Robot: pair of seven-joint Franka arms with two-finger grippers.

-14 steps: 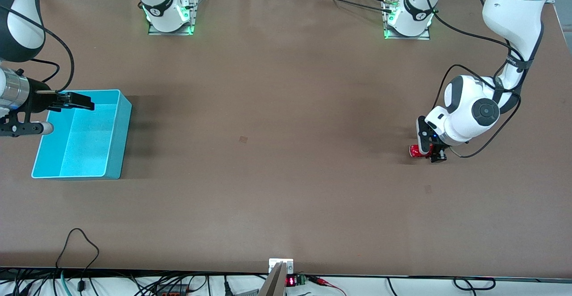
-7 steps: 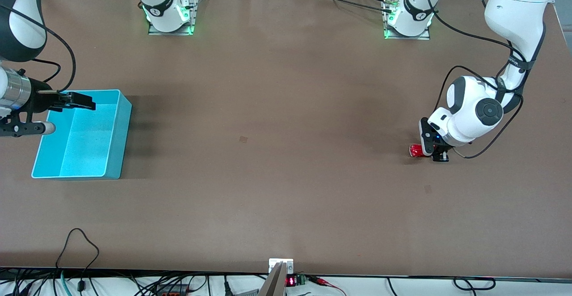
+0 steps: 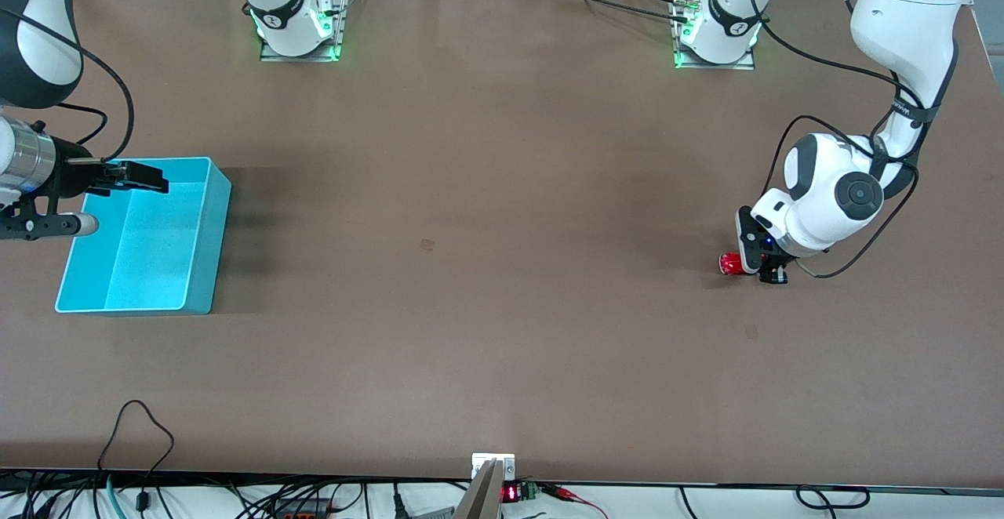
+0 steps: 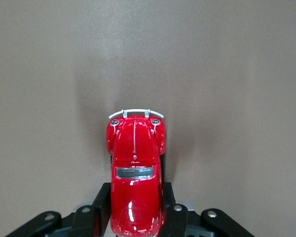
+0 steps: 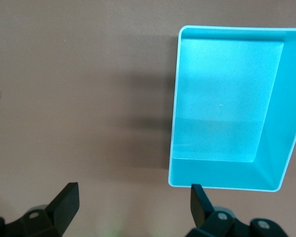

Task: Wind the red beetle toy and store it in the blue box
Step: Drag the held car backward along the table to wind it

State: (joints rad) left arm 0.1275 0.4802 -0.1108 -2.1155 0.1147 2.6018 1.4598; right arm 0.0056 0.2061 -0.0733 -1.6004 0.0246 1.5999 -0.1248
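We've got the brown table (image 3: pixel 486 268) with the blue box (image 3: pixel 205 244) sitting at the right arm's end. The right gripper (image 3: pixel 129 176) waits over the box's rim, fingers spread wide, nothing in them. At the left arm's end, the left gripper (image 3: pixel 759 264) is clamped on the red beetle toy (image 4: pixel 135 173), down on the tabletop.
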